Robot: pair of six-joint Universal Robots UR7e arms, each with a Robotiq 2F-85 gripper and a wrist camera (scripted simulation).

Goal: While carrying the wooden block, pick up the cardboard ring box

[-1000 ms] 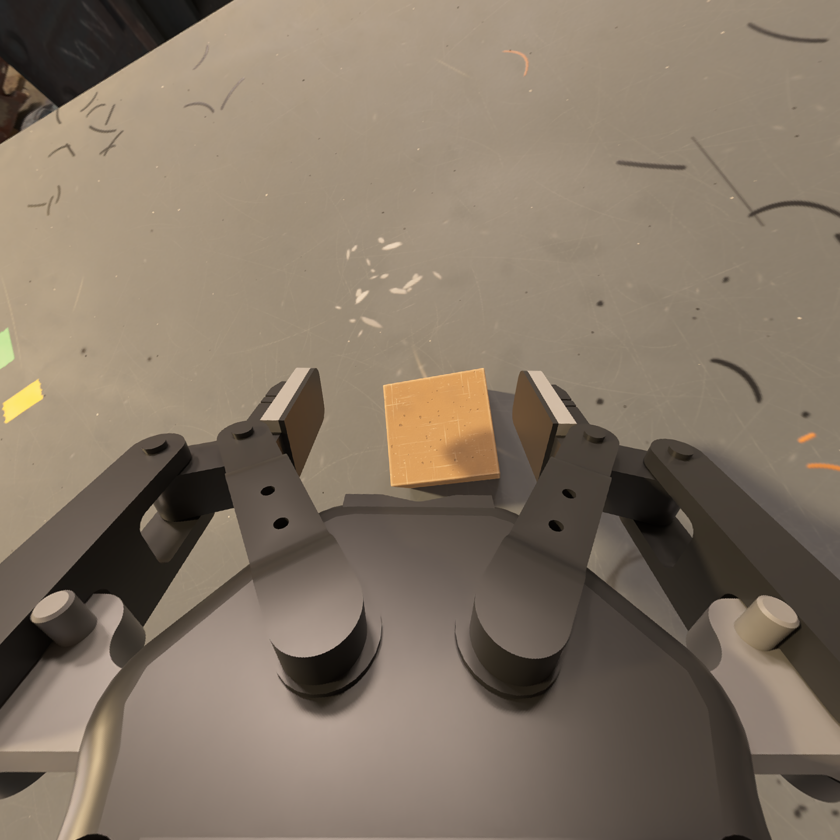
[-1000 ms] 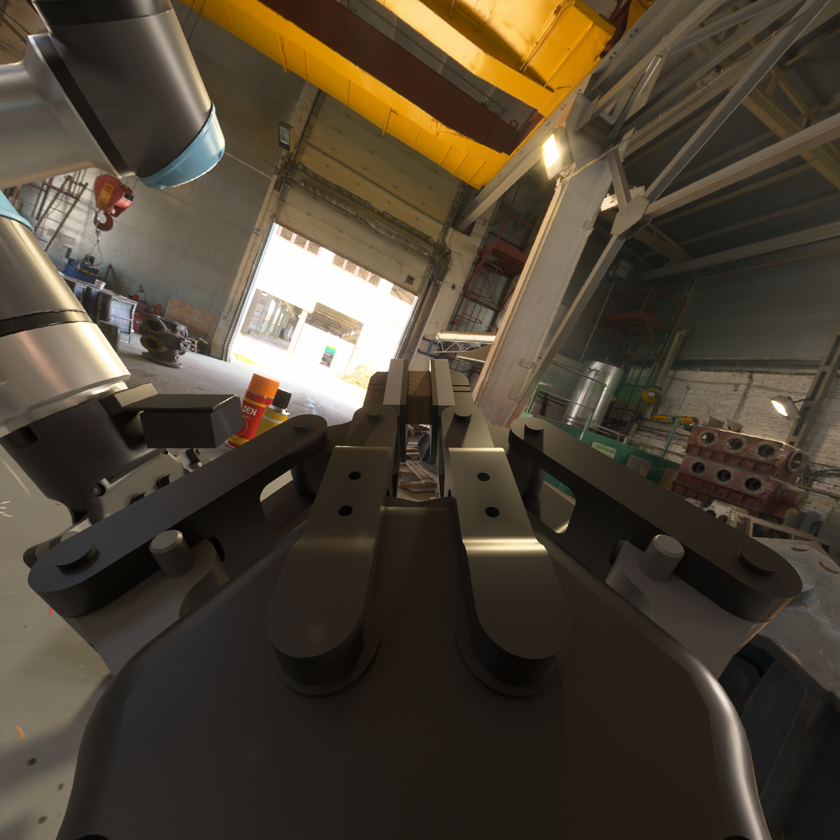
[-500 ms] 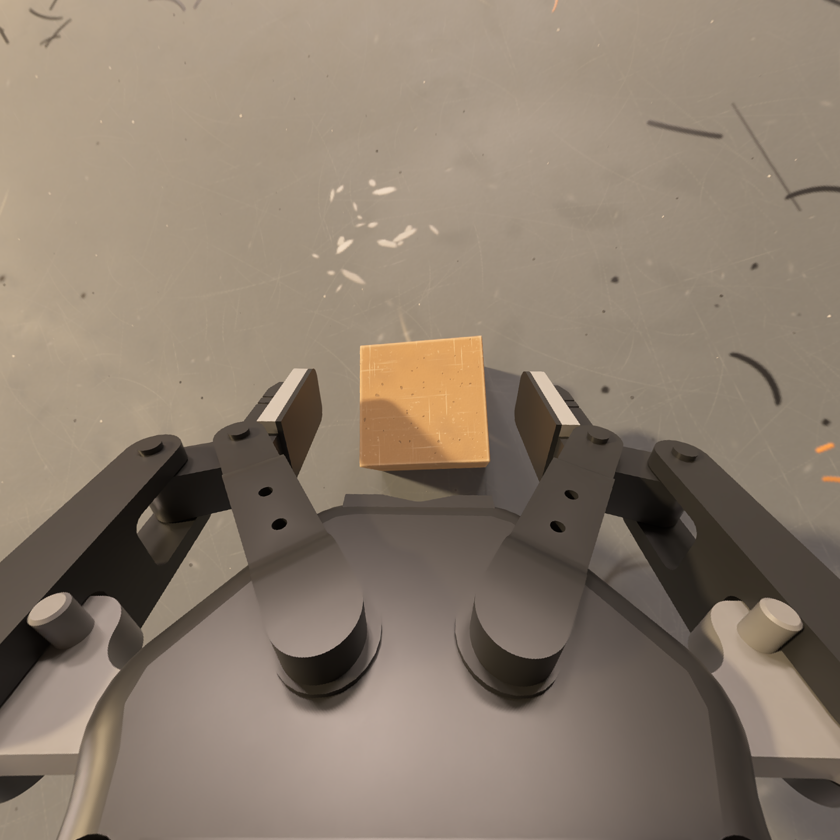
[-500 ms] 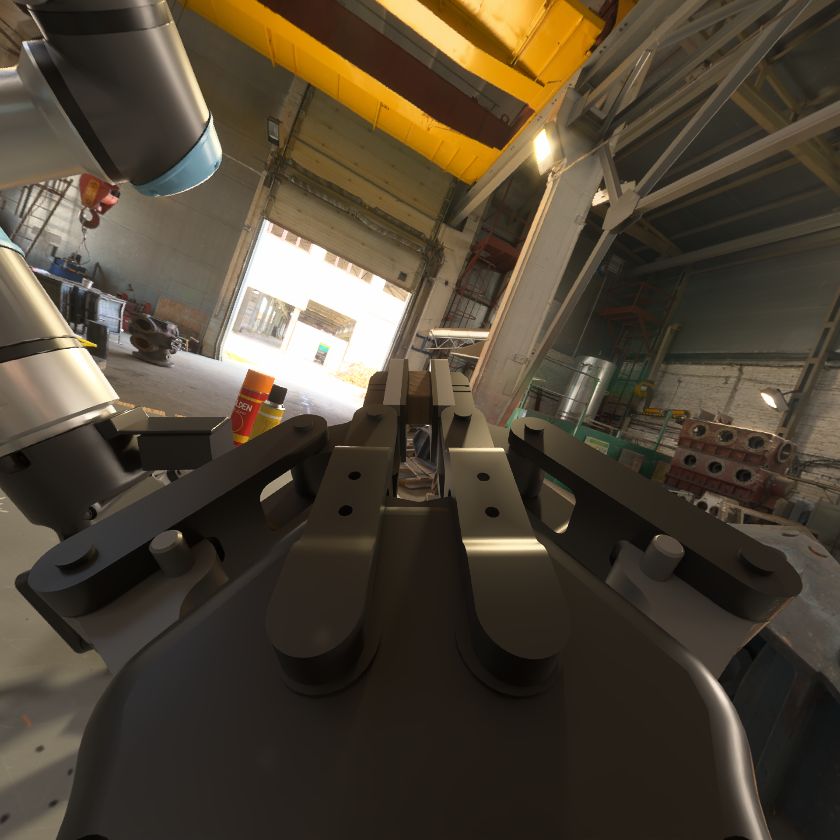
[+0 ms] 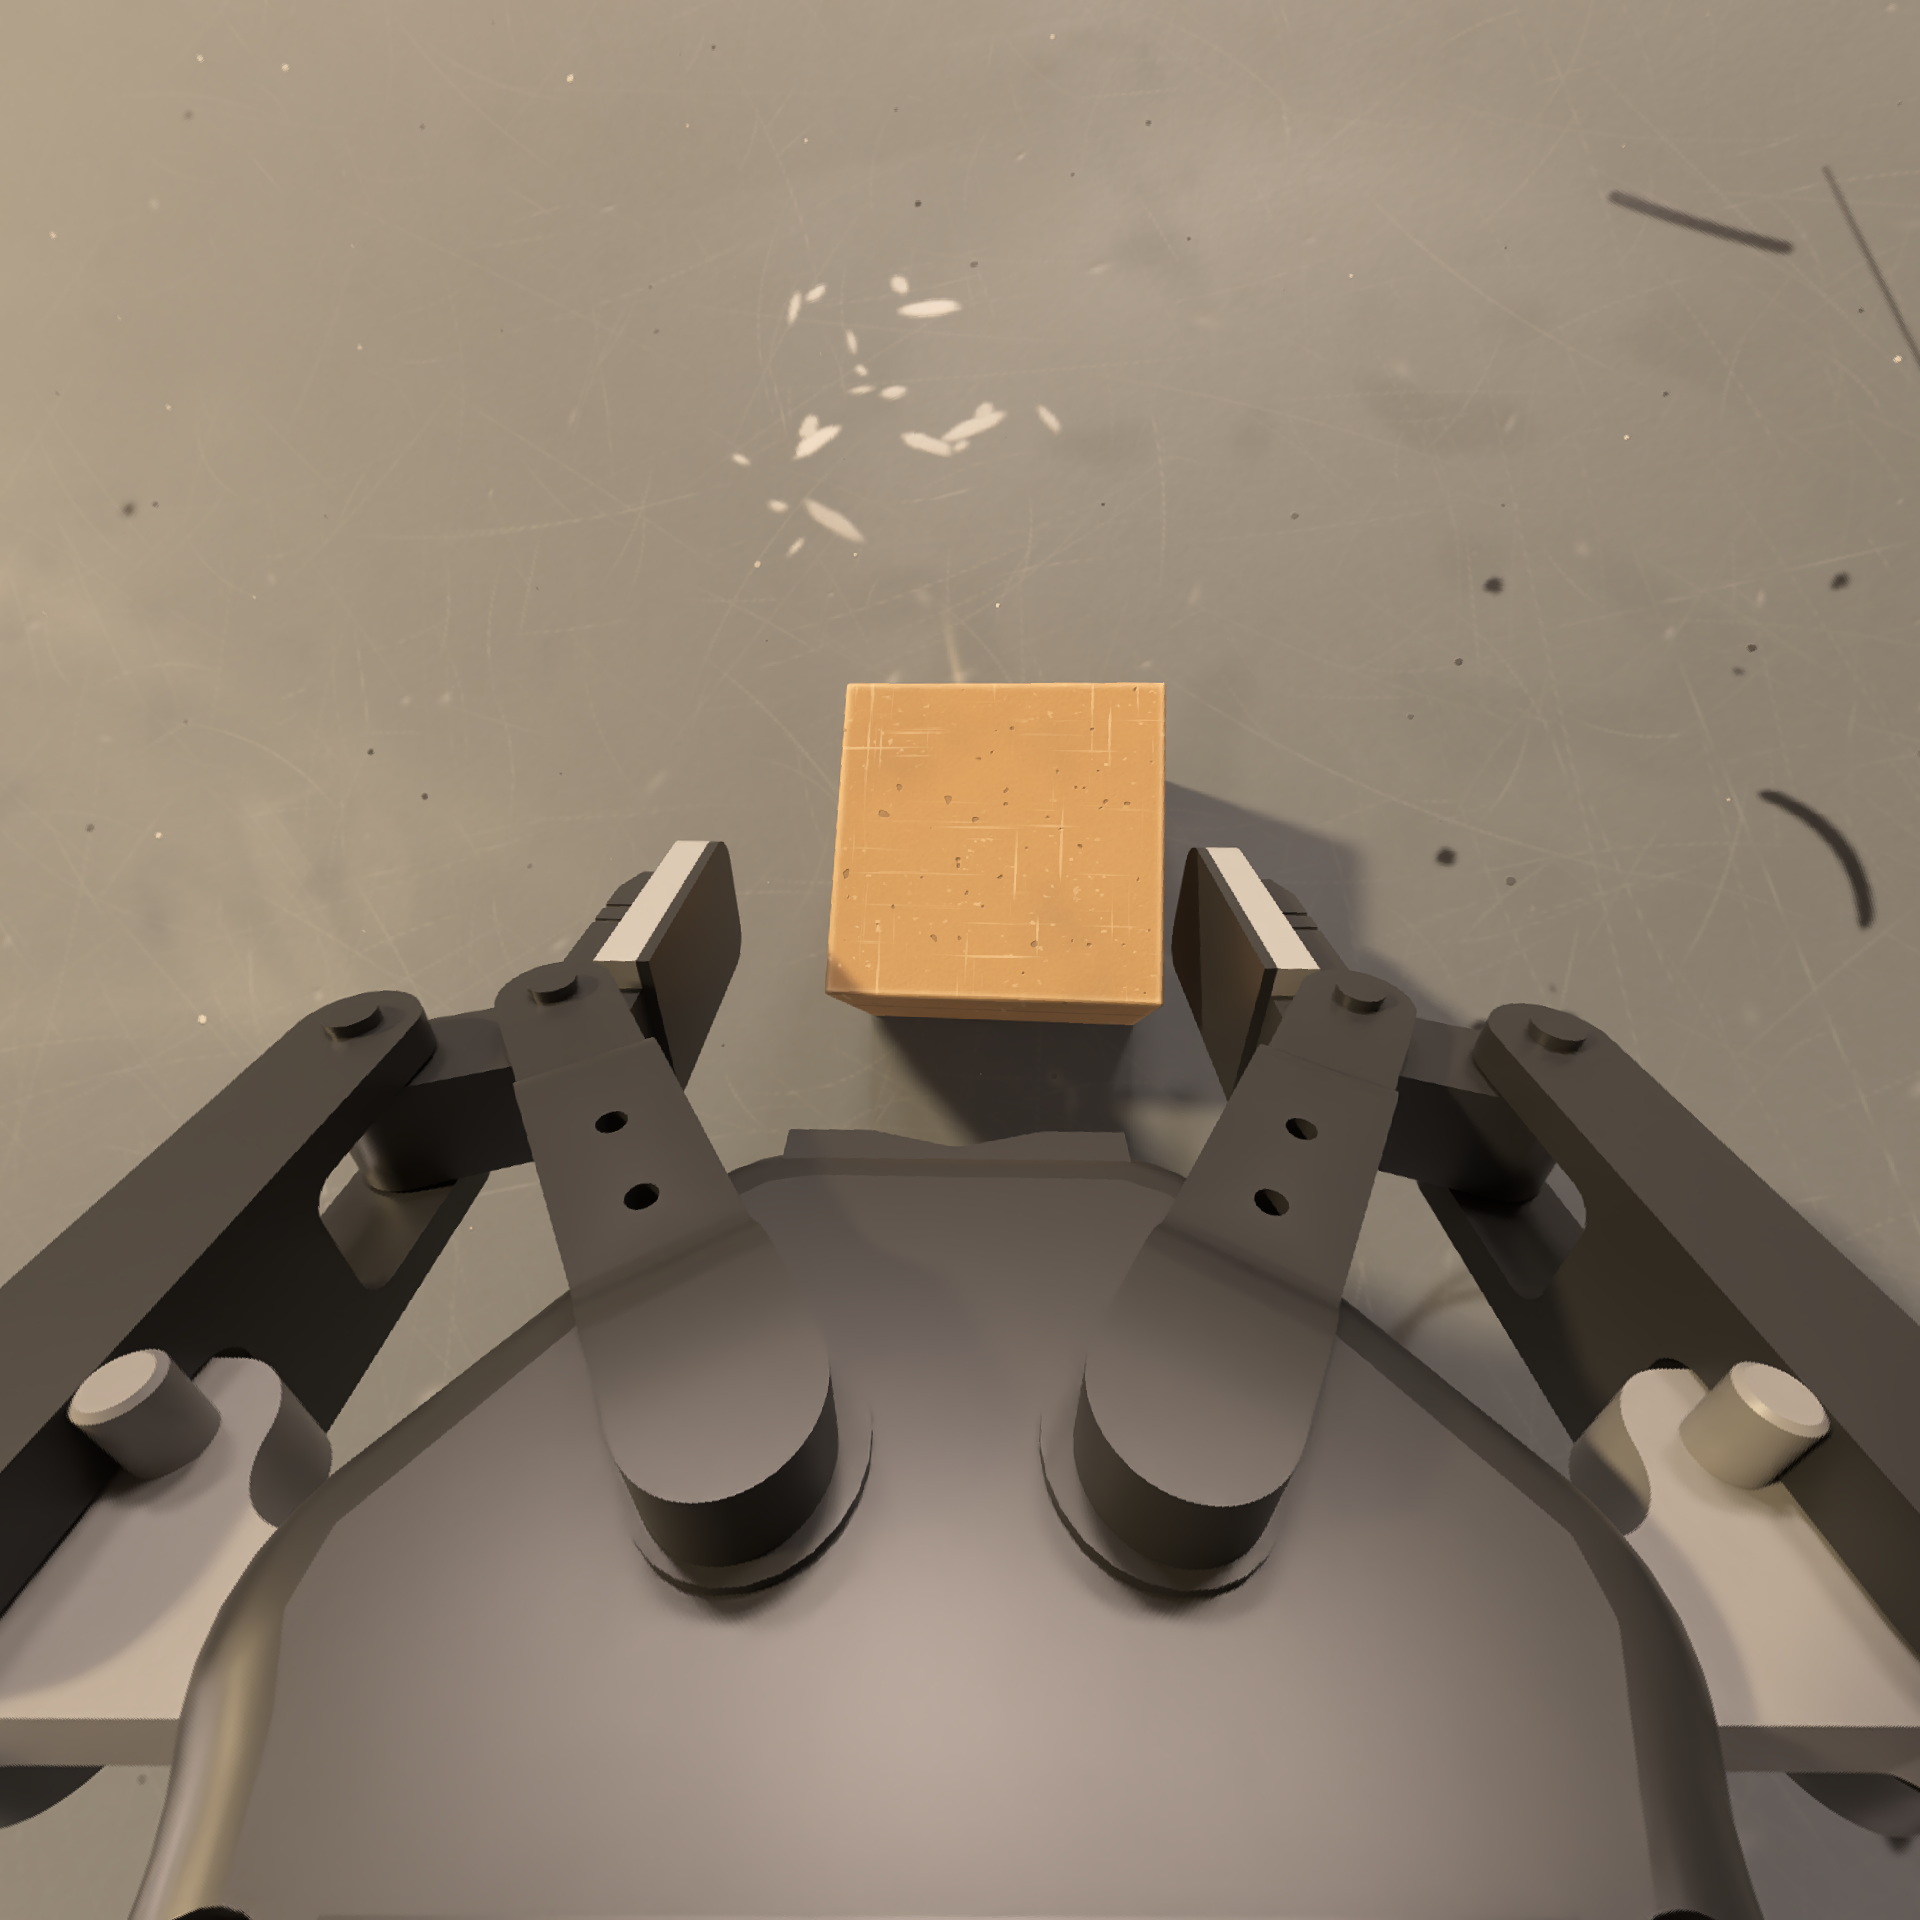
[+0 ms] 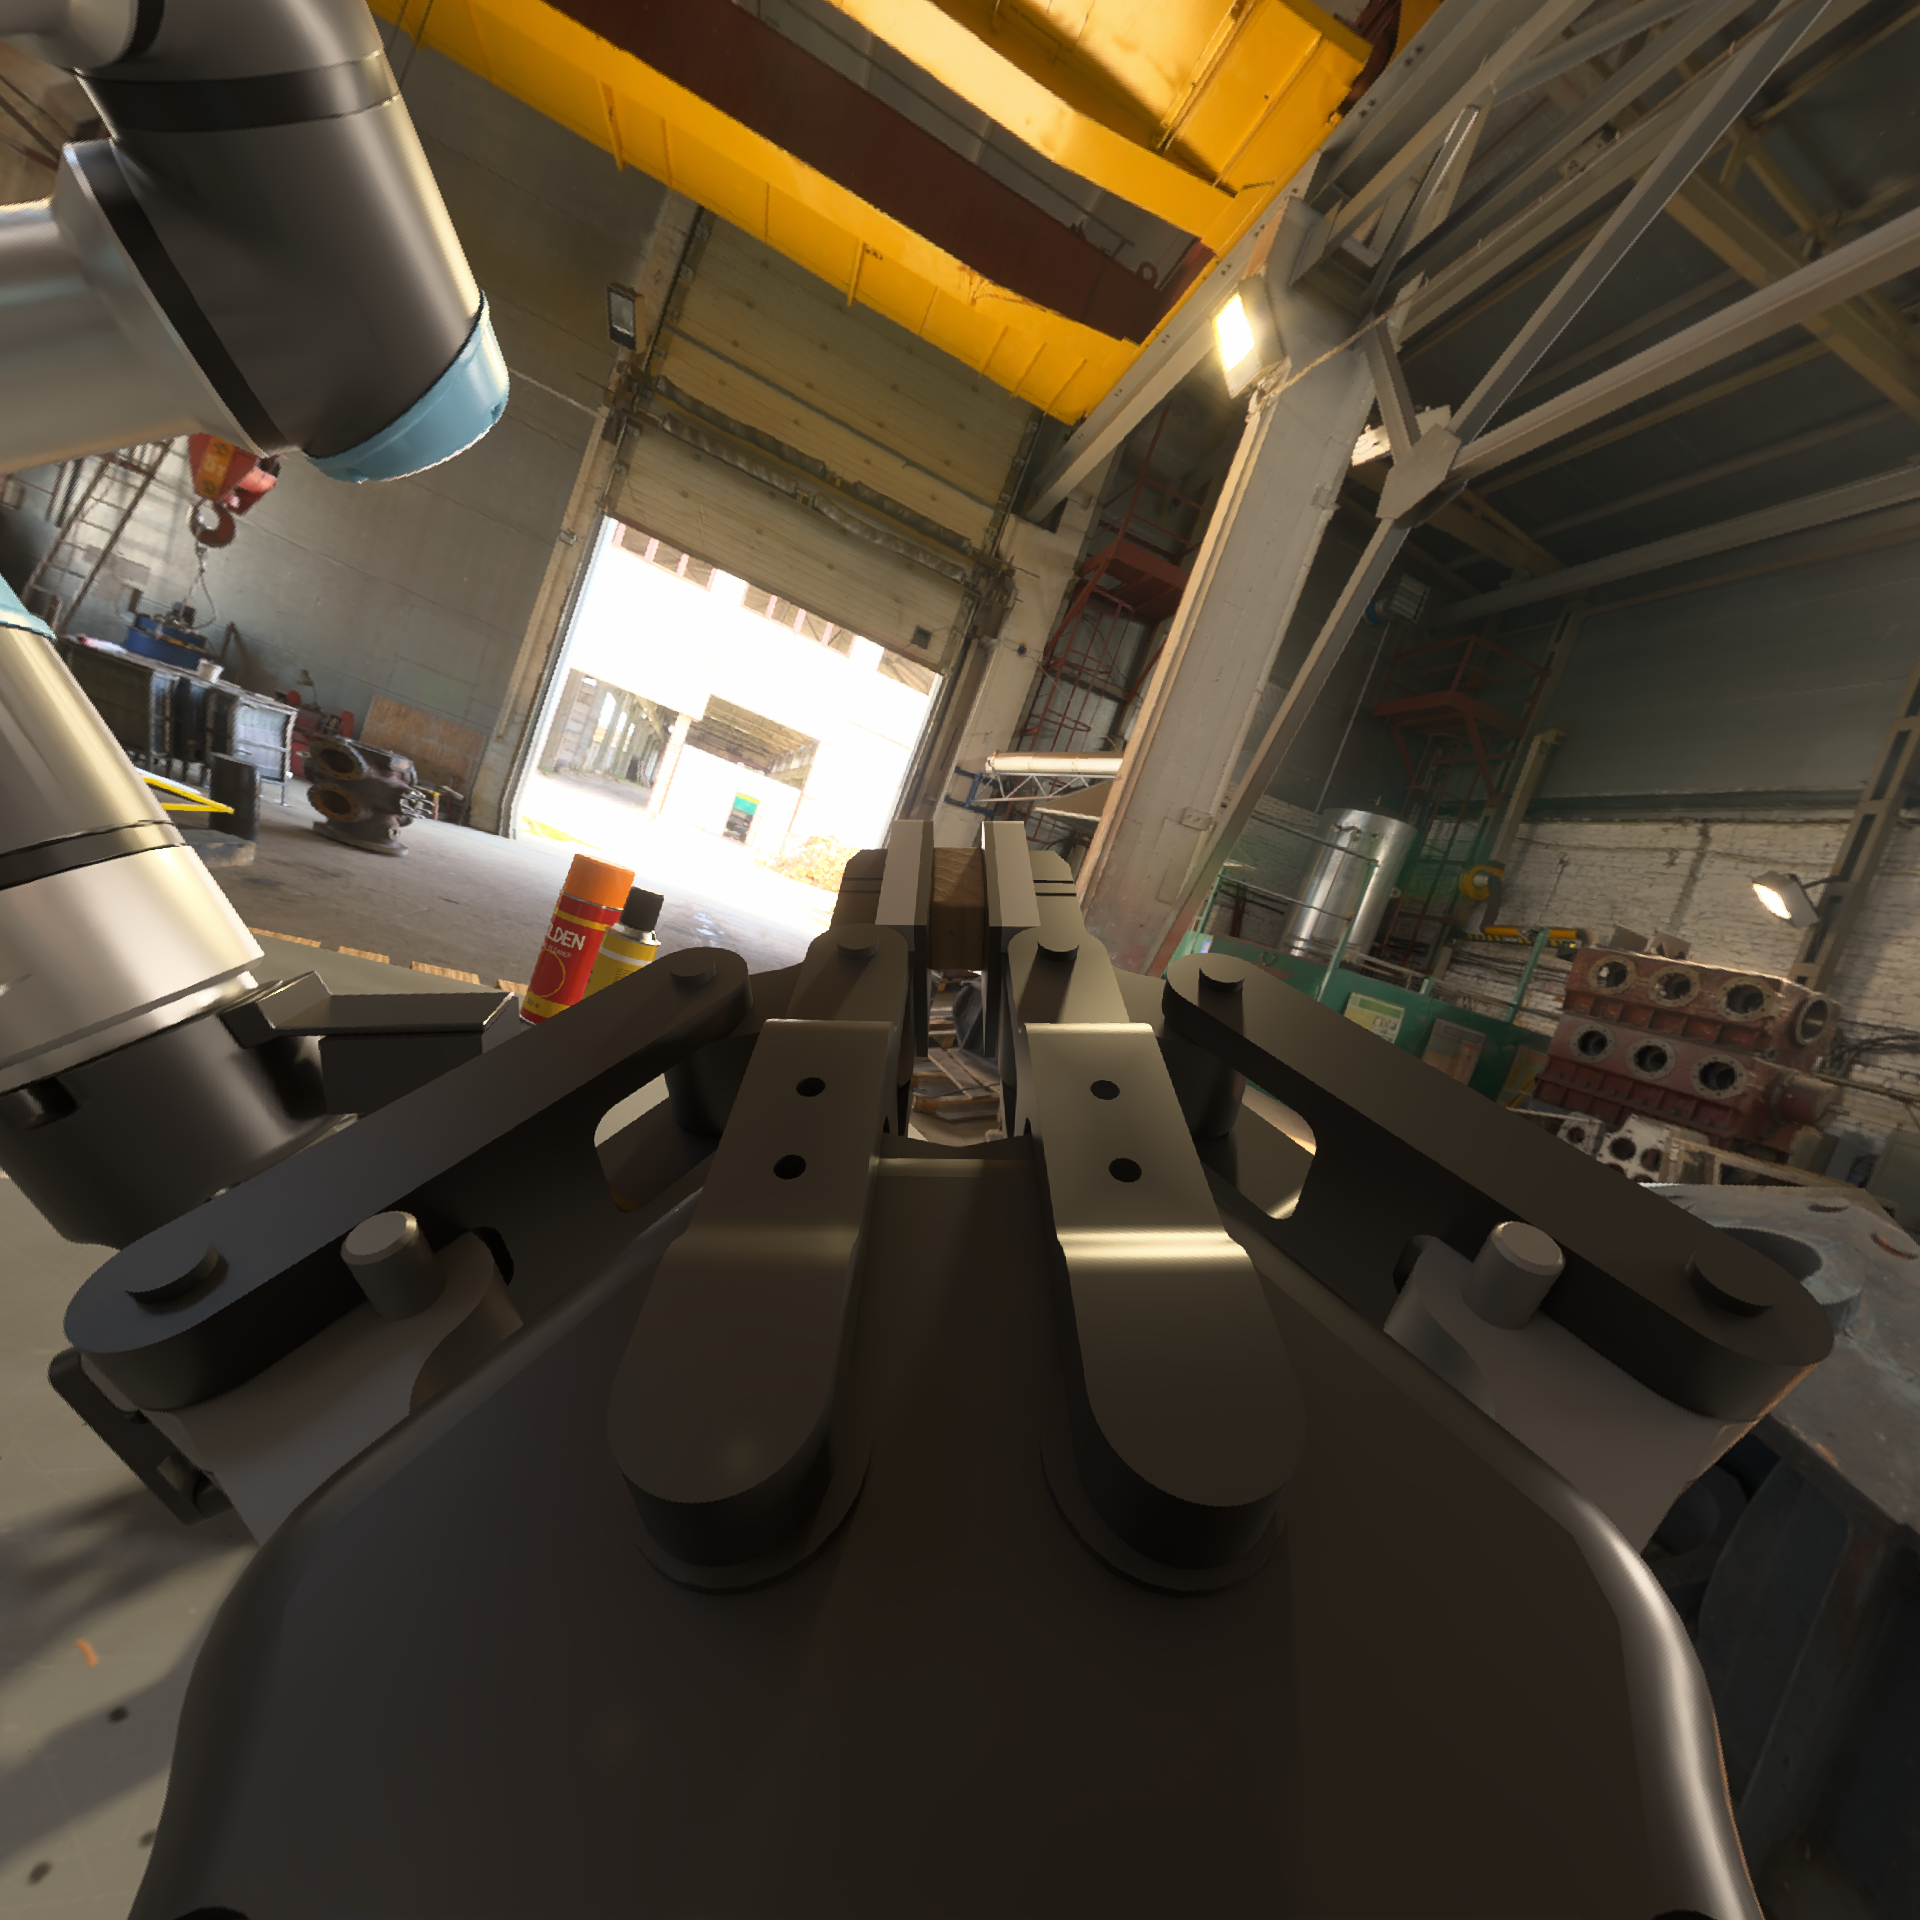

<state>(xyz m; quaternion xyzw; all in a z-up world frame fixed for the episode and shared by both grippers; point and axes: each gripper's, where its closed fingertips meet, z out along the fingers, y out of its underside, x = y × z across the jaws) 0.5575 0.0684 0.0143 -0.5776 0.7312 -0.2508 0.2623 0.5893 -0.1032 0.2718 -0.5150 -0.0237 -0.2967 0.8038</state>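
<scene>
Scratched grey tabletop [image 5: 416,416] bears one cardboard ring box [image 5: 995,854] between spread left pincer [image 5: 961,925]; right pincer [image 6: 954,883] clamps one wooden block [image 6: 956,906].

Both grippers share one build. The left gripper [image 5: 961,935] has dark grey metal links, pale pads on its fingertips [image 5: 665,902], two small holes in each finger and light round pins beside its rounded housing. Beside the right gripper [image 6: 956,883], the other arm [image 6: 260,208] is silver with a light-blue ring.

Orange-capped red spray can [image 6: 575,938] stands on the grey table [image 6: 62,1558], a smaller yellow can [image 6: 627,945] touching its right side, white flecks [image 5: 894,416] scattered across the tabletop.
</scene>
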